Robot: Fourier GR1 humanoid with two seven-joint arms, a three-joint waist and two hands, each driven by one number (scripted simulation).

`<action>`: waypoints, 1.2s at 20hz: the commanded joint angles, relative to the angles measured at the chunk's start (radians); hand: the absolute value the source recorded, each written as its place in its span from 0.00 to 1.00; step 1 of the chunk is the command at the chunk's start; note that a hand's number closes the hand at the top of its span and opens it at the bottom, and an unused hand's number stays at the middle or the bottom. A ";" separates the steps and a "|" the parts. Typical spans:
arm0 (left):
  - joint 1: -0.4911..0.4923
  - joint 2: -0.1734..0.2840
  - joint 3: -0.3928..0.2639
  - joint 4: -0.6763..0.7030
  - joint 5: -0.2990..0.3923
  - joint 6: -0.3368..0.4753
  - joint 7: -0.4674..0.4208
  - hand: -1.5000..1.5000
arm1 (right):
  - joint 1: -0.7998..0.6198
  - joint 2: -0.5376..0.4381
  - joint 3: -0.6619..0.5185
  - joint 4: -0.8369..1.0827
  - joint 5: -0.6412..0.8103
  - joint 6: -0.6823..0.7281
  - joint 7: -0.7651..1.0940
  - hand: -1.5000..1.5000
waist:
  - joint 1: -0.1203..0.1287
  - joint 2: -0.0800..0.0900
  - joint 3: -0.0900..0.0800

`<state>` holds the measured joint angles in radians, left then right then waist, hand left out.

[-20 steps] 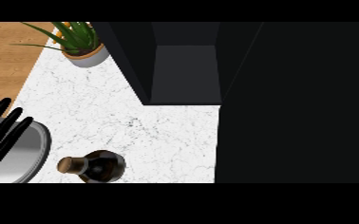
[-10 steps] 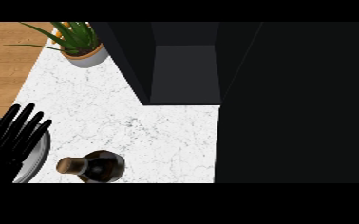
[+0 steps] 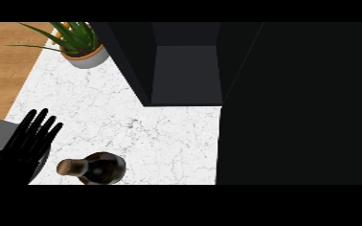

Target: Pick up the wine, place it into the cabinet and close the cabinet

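You will find the dark glass wine bottle with a cork top standing on the white marble counter, near edge, left of the open dark cabinet. The black left hand shows just beside it, fingers straight, holding nothing.

The place is a home kitchen: a white marble worktop carries a dark, open-fronted cabinet, a spiky green plant in a grey pot and a dark glass wine bottle with a cork-coloured top, beside a wooden surface.
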<state>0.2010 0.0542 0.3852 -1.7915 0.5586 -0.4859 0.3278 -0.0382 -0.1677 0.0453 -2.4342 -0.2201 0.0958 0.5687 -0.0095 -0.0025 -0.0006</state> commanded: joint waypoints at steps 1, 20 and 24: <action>-0.004 0.009 0.010 0.100 -0.008 -0.050 -0.048 0.00 | -0.022 0.018 0.009 -0.109 -0.025 -0.034 0.059 0.00 | 0.008 0.002 0.000; -0.041 -0.004 -0.015 0.354 -0.210 -0.144 -0.323 0.00 | -0.044 -0.004 -0.052 -0.174 -0.089 -0.033 0.134 0.00 | 0.003 0.001 0.000; -0.058 -0.029 -0.057 0.359 -0.213 -0.113 -0.307 0.00 | 0.007 0.025 -0.018 -0.201 -0.058 -0.023 0.107 0.00 | 0.000 0.000 0.000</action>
<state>0.1567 0.0294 0.3367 -1.4649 0.3604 -0.6017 0.0402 -0.0976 -0.1555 0.0234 -2.4336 -0.2016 0.0866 0.6068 -0.0064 -0.0019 -0.0002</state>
